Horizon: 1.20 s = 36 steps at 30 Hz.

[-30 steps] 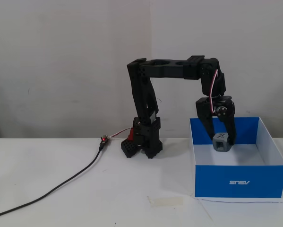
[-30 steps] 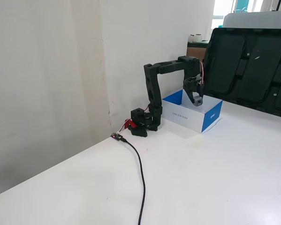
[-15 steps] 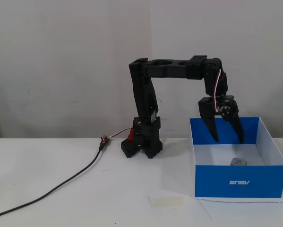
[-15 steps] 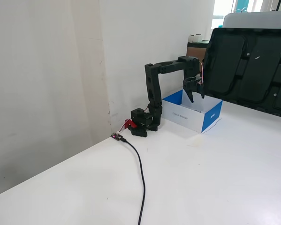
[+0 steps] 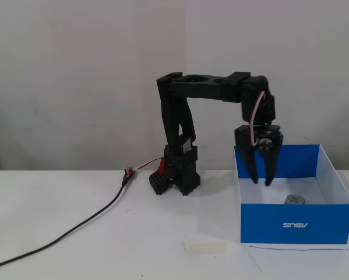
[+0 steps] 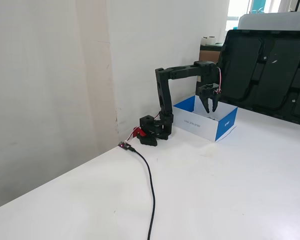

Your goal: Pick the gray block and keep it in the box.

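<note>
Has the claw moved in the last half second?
Yes. In a fixed view the claw has swung left toward the box's left wall and narrowed, away from the gray block lying inside the box.

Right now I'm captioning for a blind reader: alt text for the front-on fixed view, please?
A gray block lies inside a blue box on a white table; the black arm's gripper hangs above the box, empty, fingers slightly apart.

One fixed view faces the arm (image 5: 180,116) closely — another views it obliquely, farther.
</note>
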### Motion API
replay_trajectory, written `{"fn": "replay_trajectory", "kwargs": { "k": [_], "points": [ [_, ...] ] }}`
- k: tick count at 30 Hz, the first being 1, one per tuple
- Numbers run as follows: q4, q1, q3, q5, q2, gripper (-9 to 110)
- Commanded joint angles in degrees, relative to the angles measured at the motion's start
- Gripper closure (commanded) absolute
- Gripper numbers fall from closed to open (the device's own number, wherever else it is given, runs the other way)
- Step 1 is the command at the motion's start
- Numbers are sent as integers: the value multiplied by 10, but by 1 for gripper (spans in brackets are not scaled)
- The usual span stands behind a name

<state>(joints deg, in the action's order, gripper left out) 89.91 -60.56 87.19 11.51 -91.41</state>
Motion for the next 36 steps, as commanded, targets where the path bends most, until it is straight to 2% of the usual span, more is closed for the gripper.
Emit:
{"fn": "replay_trajectory", "kwargs": {
  "k": [1,17,18,25,36],
  "points": [
    [7,81,2,-25,-62,97],
    [5,379,11,-98,-72,98],
    [-1,393,13,-100,-74,101],
    [-51,472,44,-110,-91,101],
    [-186,533,216,-101,-185,101]
  ]
}}
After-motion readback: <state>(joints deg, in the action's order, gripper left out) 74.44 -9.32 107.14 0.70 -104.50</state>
